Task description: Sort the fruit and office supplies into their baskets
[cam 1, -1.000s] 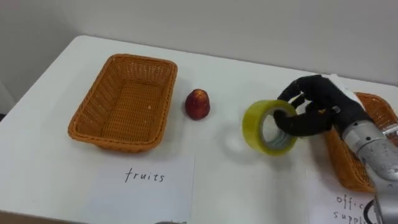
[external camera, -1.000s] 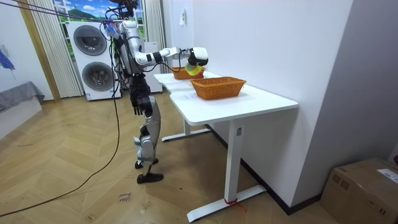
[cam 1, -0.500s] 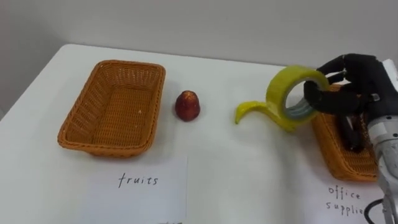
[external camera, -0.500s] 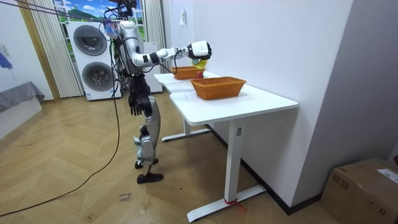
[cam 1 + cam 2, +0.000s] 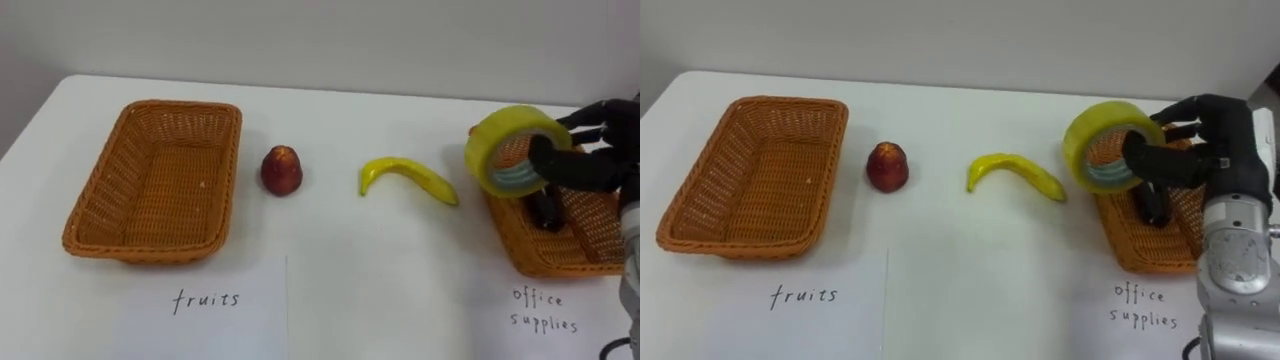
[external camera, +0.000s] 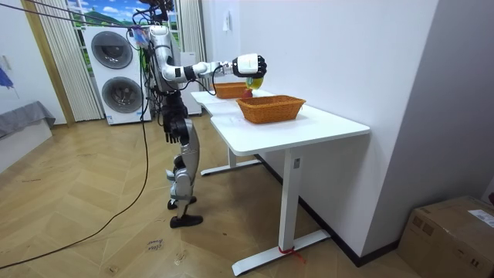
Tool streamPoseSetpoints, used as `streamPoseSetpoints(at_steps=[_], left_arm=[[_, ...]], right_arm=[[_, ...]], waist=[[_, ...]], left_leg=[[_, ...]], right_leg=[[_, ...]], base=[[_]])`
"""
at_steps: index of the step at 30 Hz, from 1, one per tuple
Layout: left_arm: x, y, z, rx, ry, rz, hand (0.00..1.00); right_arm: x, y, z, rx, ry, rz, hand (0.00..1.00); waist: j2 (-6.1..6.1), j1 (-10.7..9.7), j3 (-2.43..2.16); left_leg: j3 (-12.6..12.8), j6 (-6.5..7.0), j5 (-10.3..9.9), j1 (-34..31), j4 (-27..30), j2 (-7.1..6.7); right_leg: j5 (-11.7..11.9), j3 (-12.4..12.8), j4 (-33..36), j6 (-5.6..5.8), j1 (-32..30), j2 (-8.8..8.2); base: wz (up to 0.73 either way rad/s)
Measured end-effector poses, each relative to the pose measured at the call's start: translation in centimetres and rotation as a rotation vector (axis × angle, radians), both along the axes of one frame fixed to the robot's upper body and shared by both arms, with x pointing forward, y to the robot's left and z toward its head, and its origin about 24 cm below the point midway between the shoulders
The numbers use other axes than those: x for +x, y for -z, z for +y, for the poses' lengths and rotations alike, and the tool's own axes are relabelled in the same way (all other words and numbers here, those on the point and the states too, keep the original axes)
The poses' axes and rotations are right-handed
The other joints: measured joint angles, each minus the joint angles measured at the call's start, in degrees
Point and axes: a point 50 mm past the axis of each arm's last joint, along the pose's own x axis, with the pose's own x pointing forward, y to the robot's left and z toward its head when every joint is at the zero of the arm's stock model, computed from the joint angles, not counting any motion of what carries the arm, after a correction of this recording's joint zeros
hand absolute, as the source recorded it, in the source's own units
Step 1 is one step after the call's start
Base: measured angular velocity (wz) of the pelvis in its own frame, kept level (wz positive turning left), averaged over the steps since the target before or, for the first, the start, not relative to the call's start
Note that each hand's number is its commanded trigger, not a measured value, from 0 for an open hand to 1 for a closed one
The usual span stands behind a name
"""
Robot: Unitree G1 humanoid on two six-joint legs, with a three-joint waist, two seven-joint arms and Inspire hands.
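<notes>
My right hand (image 5: 590,160) (image 5: 1195,150) is curled round a roll of yellow tape (image 5: 512,150) (image 5: 1102,143) and holds it in the air over the left rim of the office supplies basket (image 5: 545,250) (image 5: 1140,250). A dark object (image 5: 1150,208) lies inside that basket. On the white table a banana (image 5: 408,177) (image 5: 1015,172) lies left of the tape, and a red fruit (image 5: 282,170) (image 5: 887,165) stands further left. The empty fruits basket (image 5: 150,185) (image 5: 750,175) sits at the far left. In the room view I stand at the table's front with the right arm (image 6: 208,68) stretched out.
Two paper labels lie at the table's front: "fruits" (image 5: 205,300) below the left basket, "office supplies" (image 5: 545,310) below the right one. A wall runs behind the table. The banana and the red fruit lie between the baskets.
My right hand has lifted the tape and carried it right, from the table's middle to above the office supplies basket's rim. The banana it covered now shows. The view has shifted right.
</notes>
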Motion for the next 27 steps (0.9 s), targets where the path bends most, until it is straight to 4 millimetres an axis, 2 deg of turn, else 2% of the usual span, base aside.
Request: streamPoseSetpoints(at_steps=[10,18,24,27], left_arm=[[-0.1,0.0,-0.1,-0.003,0.0,0.006,0.0],[-0.2,0.0,-0.1,-0.003,-0.002,0.011,0.0],[-0.2,0.0,0.0,-0.003,-0.005,0.015,0.0],[-0.2,0.0,0.0,-0.003,-0.005,0.014,0.0]], right_arm=[[-0.7,0.9,-0.6,0.003,0.066,0.021,1.0],[-1.2,0.9,-1.5,0.007,0.13,0.004,1.0],[-1.3,0.8,-1.7,0.006,0.143,-0.001,1.0],[-1.3,0.8,-1.7,0.006,0.143,-0.001,1.0]], waist=[[0.22,-0.33,-0.05],[0.29,-0.36,-0.13],[0.73,-0.45,-0.54],[0.77,-0.5,-0.54]], left_leg=[[0.1,0.0,0.0,0.48,-0.4,0.02],[0.21,0.0,0.0,0.48,-0.42,0.0],[0.33,0.0,0.0,0.02,-0.34,0.01],[0.32,0.0,0.0,-0.02,-0.4,0.03]], right_leg=[[0.01,0.35,0.08,0.02,0.1,0.13],[0.01,0.49,0.12,0.01,-0.01,0.12],[0.01,0.55,0.12,0.01,-0.46,0.14],[0.01,0.53,0.11,0.01,-0.46,0.16]], base=[[-0.01],[0.0],[0.0],[0.0]])
